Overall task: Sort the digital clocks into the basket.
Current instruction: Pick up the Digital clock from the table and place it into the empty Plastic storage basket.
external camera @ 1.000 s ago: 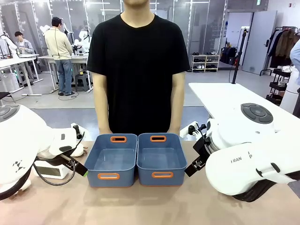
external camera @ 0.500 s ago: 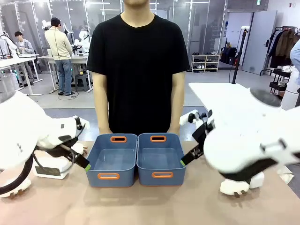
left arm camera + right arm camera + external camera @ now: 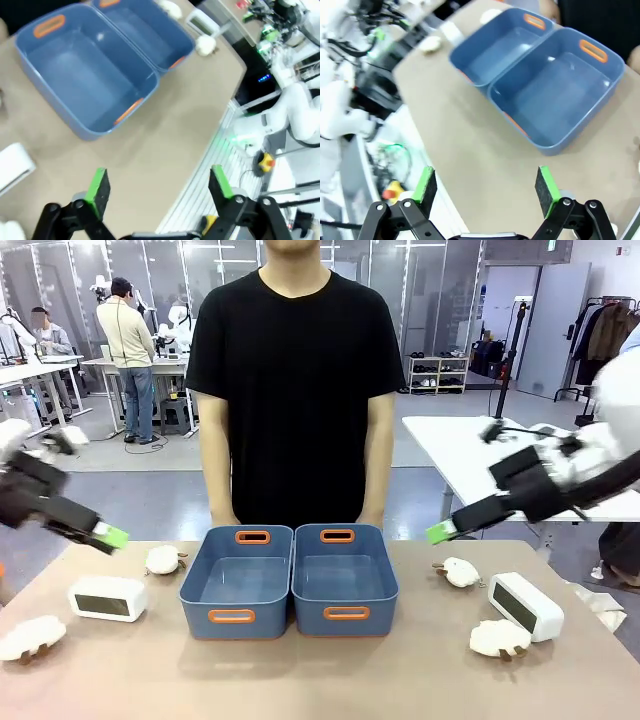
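Since a second ago both arms have swung up and outward from the table [image 3: 300, 680], where their white bodies hid its ends (the partial lettering "FRAN" on the right arm's casing has gone out of the front view with it). That has uncovered two white clocks and four lumpy white-and-brown soft toys.

The left gripper [image 3: 108, 536] now hangs blurred above the table's left end and the right gripper [image 3: 440, 532] above the right side. The two blue baskets have not moved. The clocks' displays are too small to read.

The left clock [image 3: 107, 598] lies on the table left of the left basket [image 3: 270, 620], below and just beside the left gripper's green tip, not touching it. The right clock [image 3: 526, 606] lies right of the right basket [image 3: 380, 618], lower and further right than the right gripper.

In the wrist views both grippers' jaws stand wide apart with nothing between them; both baskets are empty.
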